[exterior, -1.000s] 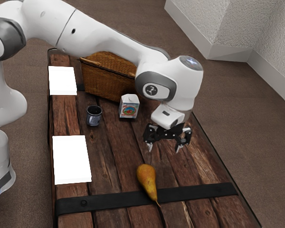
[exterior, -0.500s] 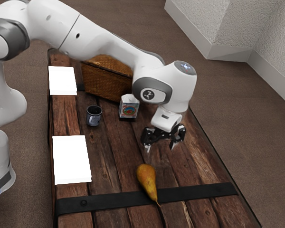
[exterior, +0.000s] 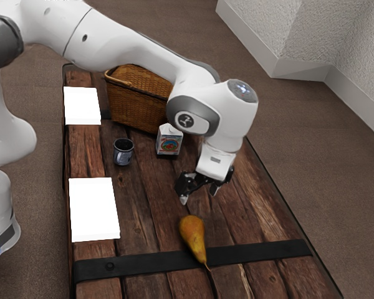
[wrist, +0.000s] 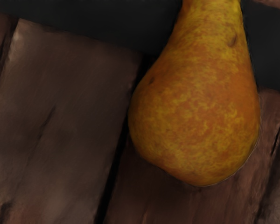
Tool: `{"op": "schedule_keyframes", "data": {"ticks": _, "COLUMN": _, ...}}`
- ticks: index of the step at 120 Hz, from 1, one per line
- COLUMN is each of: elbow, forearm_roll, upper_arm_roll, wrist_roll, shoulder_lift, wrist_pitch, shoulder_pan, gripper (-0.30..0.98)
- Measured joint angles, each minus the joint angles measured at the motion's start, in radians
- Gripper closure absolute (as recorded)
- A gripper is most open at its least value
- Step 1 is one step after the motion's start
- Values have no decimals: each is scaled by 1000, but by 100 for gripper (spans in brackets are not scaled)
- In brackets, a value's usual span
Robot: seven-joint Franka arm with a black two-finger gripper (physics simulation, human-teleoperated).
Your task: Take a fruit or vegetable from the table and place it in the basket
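Exterior view: a brown floor (exterior: 324, 180) surrounds a counter (exterior: 134, 227) of dark, reddish-brown, weathered planks. Pale, rough-textured walls (exterior: 262, 28) with a light grey baseboard (exterior: 299, 71) stand at the upper right of the exterior view. A black band (exterior: 262, 252) crosses the planks, and two plain white rectangles (exterior: 95, 208) lie along the counter's edge on the exterior view's left. A yellow-brown pear (exterior: 192, 233) lies on its side, its narrow neck over the band and its round end on the planks. Near the far end stands a wicker basket (exterior: 134, 103) with a handle, partly hidden by the white robot arm (exterior: 146, 50). In front of the basket are a small printed carton (exterior: 169, 142) and a dark blue-grey mug (exterior: 123, 152), set apart from each other. The black fingers (exterior: 184, 200) are spread above the counter near the pear's round end, with nothing pinched between them.

Wrist view: the pear, mottled orange and yellow, appears close up, its round end on worn planks parted by dark seams and its neck across the band.
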Motion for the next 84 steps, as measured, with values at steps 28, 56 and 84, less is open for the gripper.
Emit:
{"op": "schedule_keyframes", "data": {"ticks": 28, "elbow": -19, "forearm_roll": -5, "upper_arm_roll": 3, "wrist_roll": -97, "shoulder_lift": 11, "wrist_pitch": 29, "shoulder_pan": -164, "gripper": 0}}
{"op": "schedule_keyframes", "data": {"ticks": 56, "elbow": -20, "forearm_roll": -6, "upper_arm_roll": 9, "wrist_roll": -160, "shoulder_lift": 64, "wrist_pitch": 49, "shoulder_pan": -135, "gripper": 0}}
{"op": "schedule_keyframes", "data": {"ticks": 84, "elbow": -20, "forearm_roll": -6, "upper_arm_roll": 11, "wrist_roll": -201, "shoulder_lift": 80, "wrist_pitch": 59, "shoulder_pan": -58, "gripper": 0}}
